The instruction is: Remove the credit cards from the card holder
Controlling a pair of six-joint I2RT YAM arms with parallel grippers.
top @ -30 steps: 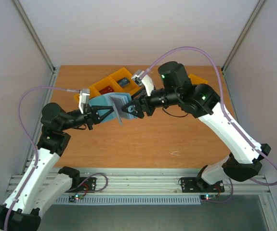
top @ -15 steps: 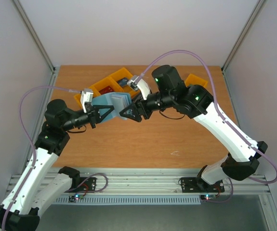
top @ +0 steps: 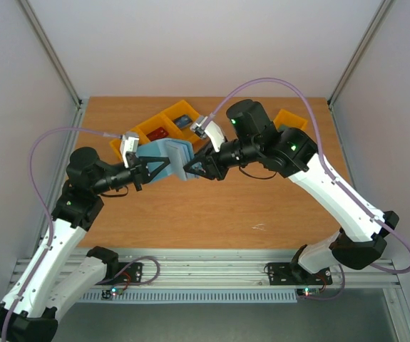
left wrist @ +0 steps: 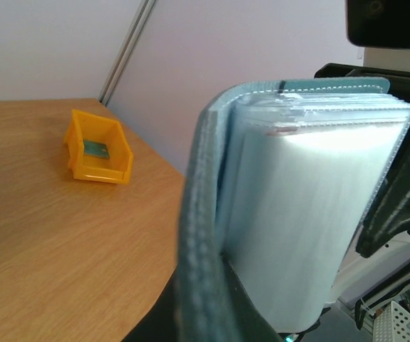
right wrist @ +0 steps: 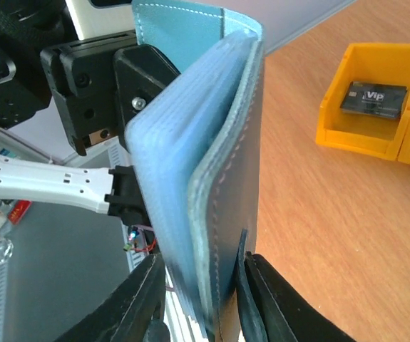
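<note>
Change: right end effector (top: 192, 169) has narrowed its jaws from wide to partly open around the free edge of the card holder (top: 167, 153). The left end effector (top: 145, 171) stays clamped on the opposite cover. The holder hangs in the air over the desk (top: 262, 214), near the orange bins (top: 163, 126). Probably set up to spread it and reach a card. Holder is soft stitched teal leatherette, curved, with frosted light-blue plastic pockets stacked inside; no card edge shows. A dark grey VIP card (right wrist: 374, 100), flat and rigid, lies in a bin.

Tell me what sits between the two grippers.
The card holder, in mid-air: the left gripper clamps one end, the right gripper straddles the other. Seen in the top view.
</note>
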